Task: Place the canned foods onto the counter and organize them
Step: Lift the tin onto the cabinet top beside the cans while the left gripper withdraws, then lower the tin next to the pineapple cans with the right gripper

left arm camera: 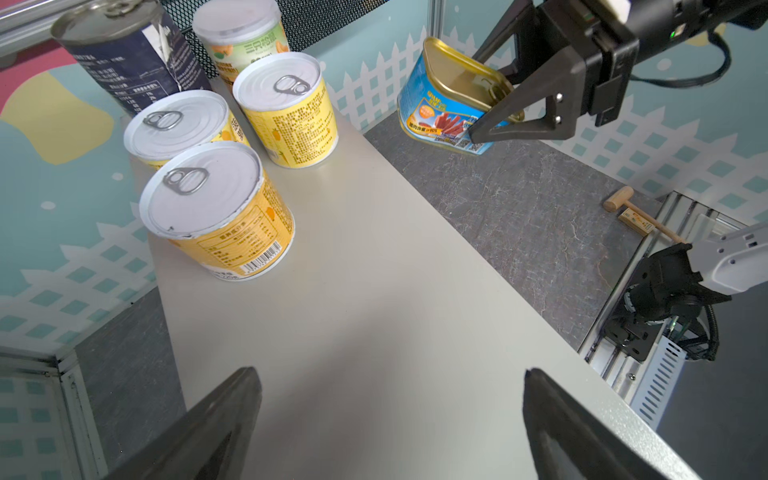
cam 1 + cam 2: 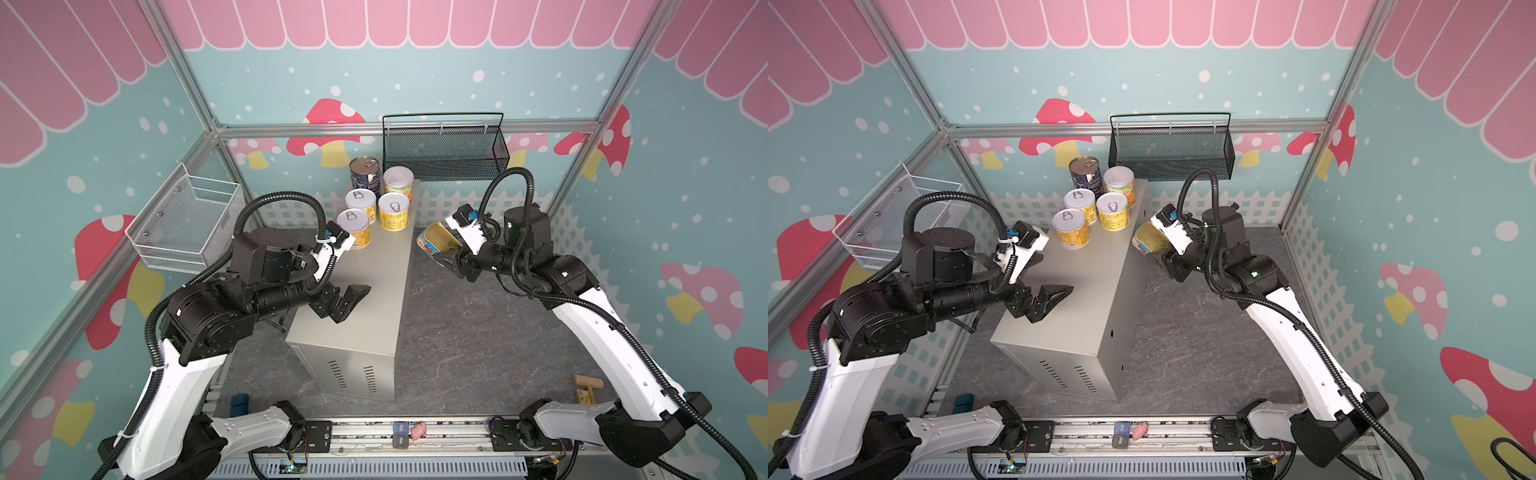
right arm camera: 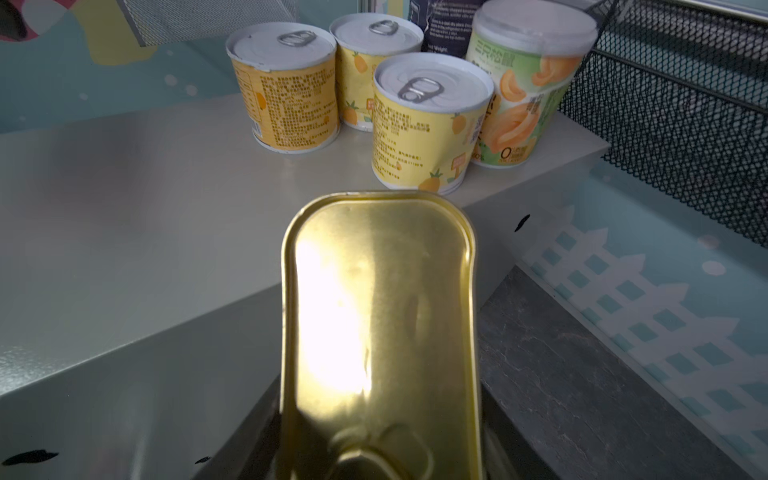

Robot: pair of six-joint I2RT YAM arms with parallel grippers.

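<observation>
Right gripper was clamped on the gold-topped luncheon-meat tin. Tin was tilted, in the air just off the right long edge of the counter, not yet over the top. Its long axis pointed across toward the counter's far end, where the yellow pull-tab cans, white-lidded can and navy can stood grouped. Bare top lay to the tin's left, nearer than that group. Left gripper hovered over mid-counter, jaws wide, empty (right arm's move, I'd say).
</observation>
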